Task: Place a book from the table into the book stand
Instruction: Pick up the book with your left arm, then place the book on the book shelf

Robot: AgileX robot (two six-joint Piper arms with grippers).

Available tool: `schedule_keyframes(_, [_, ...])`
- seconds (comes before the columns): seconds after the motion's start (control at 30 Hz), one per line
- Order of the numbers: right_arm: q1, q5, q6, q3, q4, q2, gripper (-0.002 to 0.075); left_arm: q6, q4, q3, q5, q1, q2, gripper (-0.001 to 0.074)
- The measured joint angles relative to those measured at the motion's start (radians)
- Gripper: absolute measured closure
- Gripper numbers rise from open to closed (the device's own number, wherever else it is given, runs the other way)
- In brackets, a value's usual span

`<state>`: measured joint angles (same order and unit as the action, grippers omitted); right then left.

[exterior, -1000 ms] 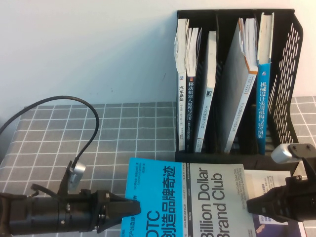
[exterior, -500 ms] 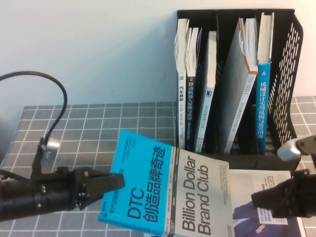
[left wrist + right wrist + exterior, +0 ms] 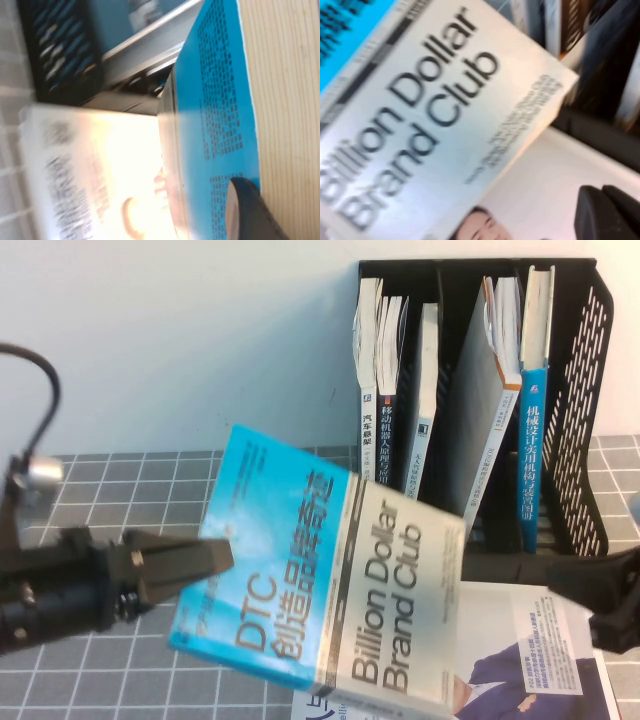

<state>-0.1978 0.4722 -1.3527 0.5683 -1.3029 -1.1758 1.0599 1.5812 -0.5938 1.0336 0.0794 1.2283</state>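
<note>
The book stand [image 3: 575, 440] is a black upright rack with perforated mesh sides, standing at the back right of the counter [image 3: 280, 480]. Its divided slots hold five books, all upright or slightly leaning with spines toward the camera: two white-topped ones, one with a pale spine and one with a dark spine, at the left, a thin pale one next to them, a larger grey one [image 3: 482, 430] leaning in the middle, and a blue-spined book [image 3: 531, 455] with white Chinese characters at the right. The outermost slot on the right has room beside the blue-spined book.

Outside the stand there are two books. The book [image 3: 330, 590], with its bright blue band and pale grey "Billion Dollar Brand Club" part, is lifted clear of the counter and tilted, in front of the stand and left of it. The left gripper [image 3: 205, 558] pinches its blue edge between its fingers [image 3: 250, 212]. Beneath it a larger white book [image 3: 540, 660] showing a man in a suit lies flat on the counter.

The right gripper [image 3: 607, 215] hovers low at the right, over the white book; its fingers appear pressed together with nothing between them.

The counter carries a grey cloth with a white grid. A plain pale wall rises behind.
</note>
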Motion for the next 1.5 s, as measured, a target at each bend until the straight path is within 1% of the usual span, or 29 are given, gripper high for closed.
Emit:
schedule_keyframes(0.23, [0.000,-0.126,0.002,0.000,0.000,0.086,0.0729,-0.195,-0.132,-0.202,-0.003,0.000,-0.159,0.0549])
schedule_keyframes(0.43, [0.000,-0.292,0.002,0.000,-0.005,0.163,0.0729,-0.322,-0.199,-0.393,-0.014,-0.003,-0.178,0.0549])
schedule_keyframes(0.5, [0.000,-0.350,0.002,0.000,-0.012,0.192,0.0729,-0.346,-0.218,-0.459,-0.038,-0.025,-0.178,0.0550])
schedule_keyframes(0.57, [0.000,-0.405,-0.002,0.002,-0.012,0.223,0.0729,-0.368,-0.242,-0.529,-0.068,-0.067,-0.170,0.0549])
schedule_keyframes(0.7, [0.000,-0.443,-0.002,0.024,-0.014,0.266,0.0729,-0.431,-0.311,-0.660,-0.116,-0.194,-0.121,0.0550])
schedule_keyframes(0.8, [0.000,-0.389,0.015,0.040,-0.020,0.282,0.0729,-0.484,-0.377,-0.754,-0.166,-0.307,-0.060,0.0550])
schedule_keyframes(0.87, [0.000,-0.311,0.057,0.044,-0.015,0.284,0.0729,-0.512,-0.415,-0.819,-0.216,-0.385,-0.012,0.0551])
schedule_keyframes(0.93, [0.000,-0.227,0.114,0.044,0.029,0.284,0.0729,-0.527,-0.460,-0.893,-0.266,-0.456,0.052,0.0552])
schedule_keyframes(1.0, [0.000,-0.159,0.220,0.045,0.123,0.284,0.0729,-0.552,-0.503,-0.971,-0.310,-0.509,0.117,0.0552])
schedule_keyframes(1.03, [0.000,-0.122,0.294,0.047,0.202,0.284,0.0729,-0.571,-0.534,-1.018,-0.329,-0.536,0.157,0.0552])
schedule_keyframes(1.1, [0.000,-0.051,0.468,0.049,0.414,0.284,0.0729,-0.623,-0.608,-1.109,-0.337,-0.574,0.238,0.0552])
schedule_keyframes(1.13, [0.000,-0.007,0.581,0.049,0.540,0.284,0.0729,-0.662,-0.644,-1.161,-0.337,-0.587,0.278,0.0552])
schedule_keyframes(1.27, [-0.002,0.192,0.981,0.049,1.011,0.302,0.0729,-0.814,-0.830,-1.356,-0.299,-0.607,0.414,0.0552])
schedule_keyframes(1.33, [-0.003,0.263,1.120,0.049,1.168,0.335,0.0729,-0.875,-0.912,-1.442,-0.280,-0.607,0.467,0.0552])
schedule_keyframes(1.43, [-0.003,0.324,1.252,0.049,1.316,0.417,0.0729,-0.982,-0.996,-1.543,-0.288,-0.609,0.548,0.0552])
schedule_keyframes(1.5, [-0.003,0.341,1.305,0.049,1.355,0.479,0.0729,-1.066,-1.038,-1.607,-0.299,-0.615,0.593,0.0552])
